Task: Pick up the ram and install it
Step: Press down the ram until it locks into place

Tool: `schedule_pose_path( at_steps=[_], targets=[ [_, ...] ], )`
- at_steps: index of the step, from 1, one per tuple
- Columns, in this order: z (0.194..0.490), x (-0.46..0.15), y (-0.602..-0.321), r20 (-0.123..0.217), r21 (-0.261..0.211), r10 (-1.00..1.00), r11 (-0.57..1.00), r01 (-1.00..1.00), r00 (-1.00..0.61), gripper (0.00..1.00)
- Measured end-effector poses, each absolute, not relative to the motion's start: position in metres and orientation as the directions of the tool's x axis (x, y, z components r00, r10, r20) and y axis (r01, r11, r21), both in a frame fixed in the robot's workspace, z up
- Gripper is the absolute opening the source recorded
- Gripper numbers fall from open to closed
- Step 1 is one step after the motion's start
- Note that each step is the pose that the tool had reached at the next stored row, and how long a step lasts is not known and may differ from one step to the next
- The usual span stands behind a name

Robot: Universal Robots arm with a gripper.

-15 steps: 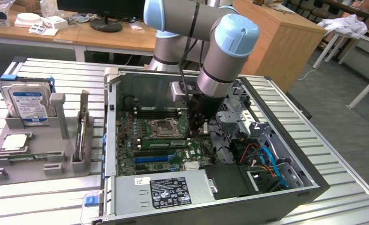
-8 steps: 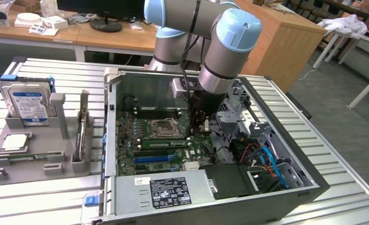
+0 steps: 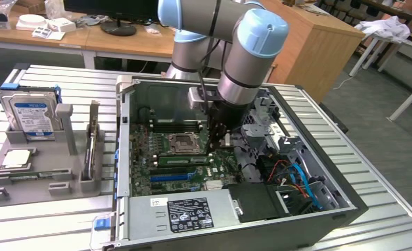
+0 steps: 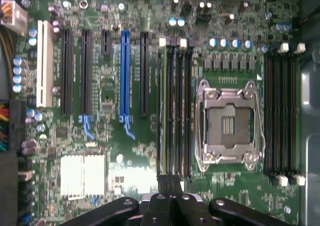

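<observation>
Exterior view: ribbed metal table (image 3: 373,172); wooden desks (image 3: 318,47) behind

Slatted metal table (image 3: 52,219) carries computer case (image 3: 318,219), grey holder (image 3: 34,180)

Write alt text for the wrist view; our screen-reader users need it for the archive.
A shut gripper hovers over a green motherboard, above a ram stick standing in the outermost of four parallel memory slots beside the empty CPU socket. Black, blue and white expansion slots run alongside, with a second bank of memory slots beyond the socket.
</observation>
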State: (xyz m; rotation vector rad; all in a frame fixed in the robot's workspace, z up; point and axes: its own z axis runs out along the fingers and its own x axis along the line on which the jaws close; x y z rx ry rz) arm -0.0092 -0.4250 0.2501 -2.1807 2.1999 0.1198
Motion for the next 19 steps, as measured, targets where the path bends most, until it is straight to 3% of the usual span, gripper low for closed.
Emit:
schedule_pose_path(
  at_steps=[19],
  targets=[
    [0.249,-0.061,-0.425,-0.084,0.023,-0.996,0.008,-1.000,-0.010,0.11]
  ],
)
